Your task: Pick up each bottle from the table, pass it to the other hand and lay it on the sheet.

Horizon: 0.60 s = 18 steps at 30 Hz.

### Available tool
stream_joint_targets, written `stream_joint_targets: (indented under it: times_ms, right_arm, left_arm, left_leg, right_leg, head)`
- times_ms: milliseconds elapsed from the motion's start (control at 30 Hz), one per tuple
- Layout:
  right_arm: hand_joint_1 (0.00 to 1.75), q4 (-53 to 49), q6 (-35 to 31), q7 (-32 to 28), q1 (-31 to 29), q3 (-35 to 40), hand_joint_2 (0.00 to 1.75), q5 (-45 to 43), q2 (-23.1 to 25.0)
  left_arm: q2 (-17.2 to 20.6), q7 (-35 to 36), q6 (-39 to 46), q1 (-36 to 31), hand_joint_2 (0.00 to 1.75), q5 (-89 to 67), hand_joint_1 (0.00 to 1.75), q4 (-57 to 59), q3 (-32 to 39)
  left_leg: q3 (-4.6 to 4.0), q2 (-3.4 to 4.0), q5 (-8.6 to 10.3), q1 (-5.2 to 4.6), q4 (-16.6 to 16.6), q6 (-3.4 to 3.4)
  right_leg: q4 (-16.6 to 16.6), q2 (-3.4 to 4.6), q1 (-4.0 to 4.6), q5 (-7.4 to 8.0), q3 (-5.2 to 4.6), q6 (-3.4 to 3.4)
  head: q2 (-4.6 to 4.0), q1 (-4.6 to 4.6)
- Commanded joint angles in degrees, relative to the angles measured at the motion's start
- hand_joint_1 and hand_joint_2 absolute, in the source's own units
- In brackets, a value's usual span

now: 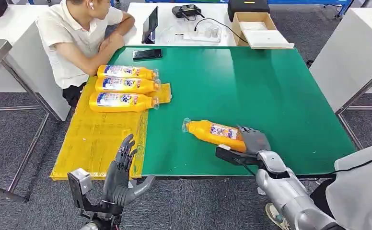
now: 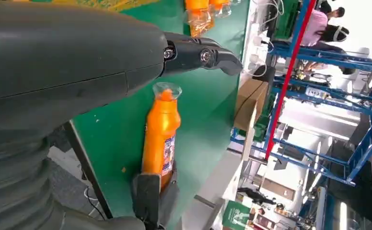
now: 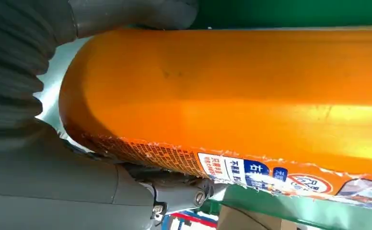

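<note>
An orange bottle [image 1: 214, 132] lies slanted on the green table [image 1: 261, 86], its clear cap pointing left. My right hand [image 1: 254, 140] grips its base end; in the right wrist view the bottle [image 3: 232, 96] sits between the thumb and the fingers [image 3: 184, 194]. Whether it still touches the table I cannot tell. My left hand [image 1: 122, 172] hovers open, fingers spread, over the front edge of the yellow sheet [image 1: 93, 143]. The left wrist view shows the same bottle [image 2: 161, 139] past my left hand's fingers [image 2: 198, 55]. Three orange bottles [image 1: 125, 86] lie side by side on the sheet's far end.
A person [image 1: 74, 38] in a white shirt sits at the table's far left corner, arm resting by a black phone [image 1: 147, 54]. A cardboard box [image 1: 258, 28] and cables lie on the white table behind. Another person's grey sleeve [image 1: 361, 187] is at the lower right.
</note>
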Motion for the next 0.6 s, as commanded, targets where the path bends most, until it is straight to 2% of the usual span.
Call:
stream_joint_targets:
  times_ms: [33, 100, 267, 333, 467, 533, 600]
  right_arm:
    - [1.75, 7.88, 2.34, -5.33, 3.85, -2.7, 1.75, -3.13, -0.91]
    - [1.75, 8.02, 2.29, -8.89, 3.97, -3.59, 1.75, -5.07, -0.89]
    - [1.75, 8.02, 2.29, -8.89, 3.97, -3.59, 1.75, -5.07, -0.89]
    - [1.75, 8.02, 2.29, -8.89, 3.97, -3.59, 1.75, -5.07, -0.89]
    - [1.75, 7.03, -0.44, -16.58, 4.44, -4.63, 1.75, -9.36, 0.6]
    - [1.75, 3.32, -0.47, -23.84, 6.27, -7.72, 1.75, -15.75, 2.46]
    - [1.75, -3.04, -1.3, -27.13, 8.88, -8.92, 1.75, -19.71, 3.97]
  left_arm:
    - [1.33, 0.16, -0.32, -2.08, 1.75, 0.46, 0.0, 3.78, 0.79]
    - [1.4, -0.12, -0.33, -2.31, 1.75, 0.6, 0.0, 4.04, 0.76]
    - [1.4, -0.12, -0.33, -2.31, 1.75, 0.6, 0.0, 4.04, 0.76]
    - [1.4, -0.12, -0.33, -2.31, 1.75, 0.6, 0.0, 4.04, 0.76]
    - [1.67, -0.95, 0.07, -2.46, 1.75, 1.35, 0.0, 4.02, 0.47]
    - [1.43, -2.65, 1.85, -2.26, 1.75, 0.95, 0.0, 3.66, 0.92]
    - [1.32, -3.8, 4.28, -2.11, 1.75, 0.3, 0.0, 3.26, 1.04]
  left_leg:
    - [-0.02, -0.36, 0.13, 0.11, -0.18, -0.12]
    - [0.03, -0.36, 0.08, 0.1, -0.15, -0.07]
    - [0.08, -0.23, -0.04, 0.11, -0.2, -0.01]
    - [0.1, -0.15, -0.11, 0.08, -0.14, 0.04]
    - [0.11, -0.25, -0.06, 0.11, -0.17, -0.01]
    - [0.11, -0.14, -0.15, 0.11, -0.08, 0.03]
    - [0.04, -0.04, -0.17, 0.15, -0.15, -0.03]
  right_leg:
    - [-0.29, -0.48, 0.12, 0.02, 0.18, -0.11]
    - [-0.29, -0.44, 0.11, -0.01, 0.23, -0.07]
    - [-0.36, -0.32, 0.12, 0.01, 0.32, -0.03]
    - [-0.3, -0.23, 0.1, 0.0, 0.65, 0.03]
    - [-0.33, -0.37, 0.12, 0.01, 0.86, 0.0]
    - [-0.26, -0.21, 0.12, -0.06, 0.43, 0.08]
    - [-0.34, -0.13, 0.15, -0.03, 0.47, 0.08]
  head:
    - [0.0, 0.0]
    - [-0.02, 0.0]
    - [0.0, 0.0]
    - [0.0, 0.0]
    - [0.0, 0.0]
    - [-0.02, 0.0]
    - [0.0, 0.0]
